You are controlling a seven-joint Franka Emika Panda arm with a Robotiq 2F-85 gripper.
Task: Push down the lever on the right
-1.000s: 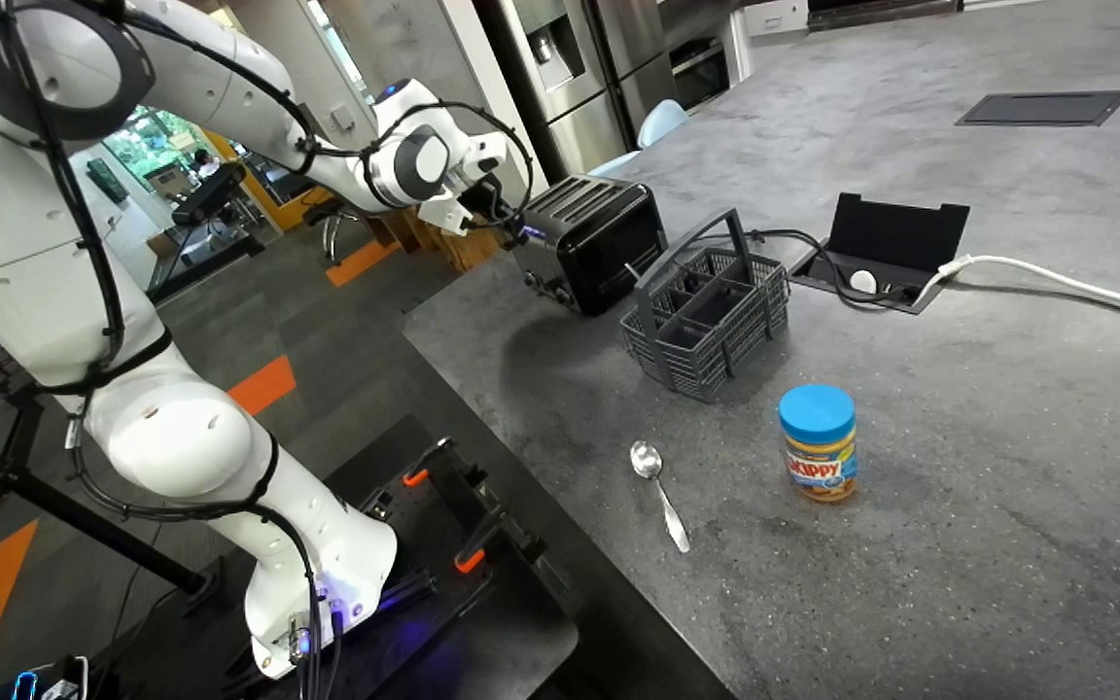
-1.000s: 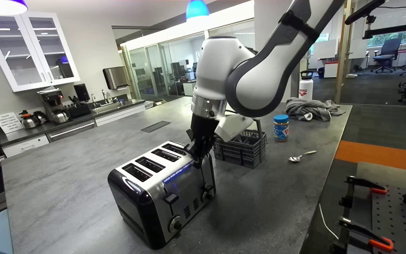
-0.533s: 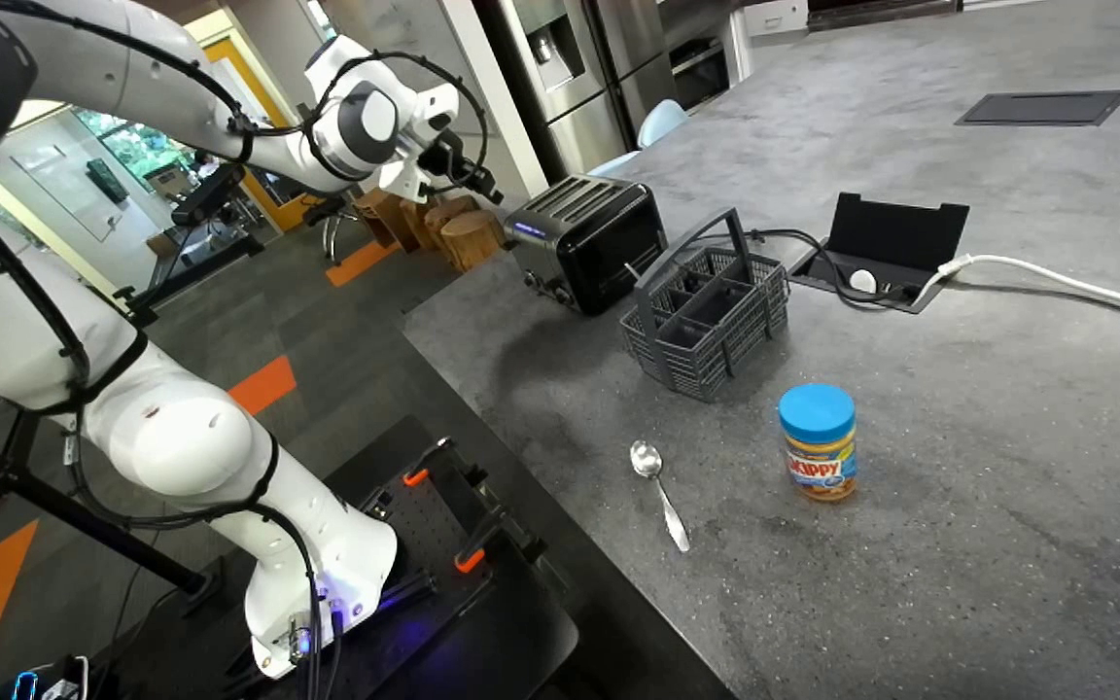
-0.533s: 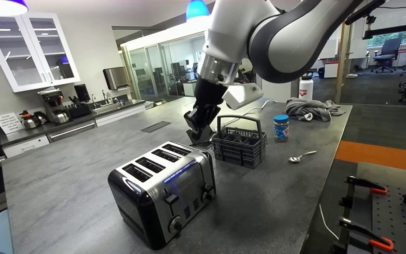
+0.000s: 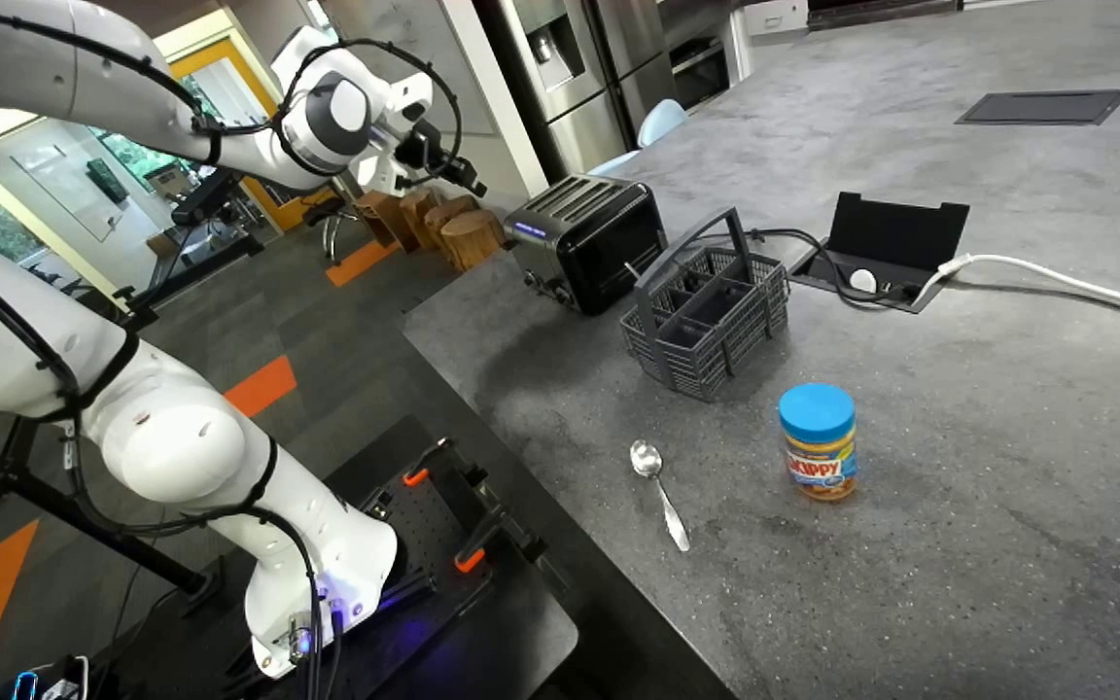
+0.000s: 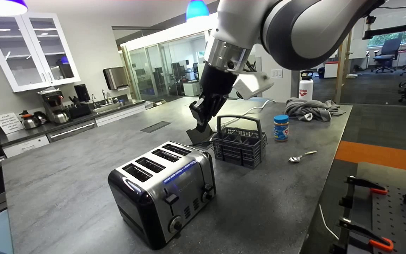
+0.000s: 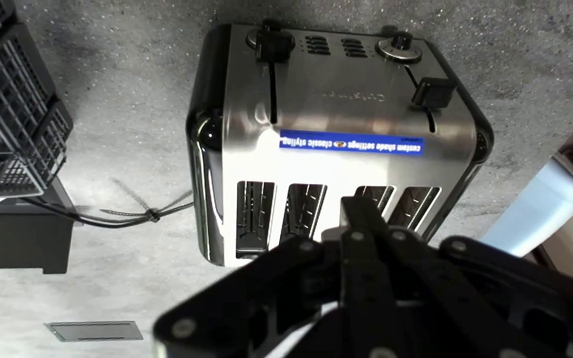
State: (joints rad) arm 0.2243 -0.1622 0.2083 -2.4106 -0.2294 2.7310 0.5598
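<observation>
Black two-fingered gripper: pressed together, pinching nothing; in the air, touching nothing visible.

Steel-and-black four-slot toaster: below the gripper and apart from it; upright, showing its front and top in the wrist view.

Right-hand black block-shaped lever: counted facing the toaster's front; past the gripper and off to its left in the wrist view; low, close by a round metal dial, with a long stretch of guide slot above.

Left-hand black block-shaped lever: past the gripper and to its right in the wrist view; higher on the front, with slot showing above and below; seemingly not pressed.

Lift-off: within the last second, drawn up and away from the toaster's upper front edge, now apart from it.

Levers: unmoved over the same second, as far as visible; low on the right, high on the left.

Push: in all likelihood done; low without any press on top, so probably latched, though not provable from outside.

Dark-grey wire cutlery basket: left of the gripper in the wrist view, near the toaster; something to miss on retreat.

Next call: probably only a wider retreat, after a check for any spring-back; if risen, a second press down on the right-hand lever, wide of the left-hand one.
</observation>
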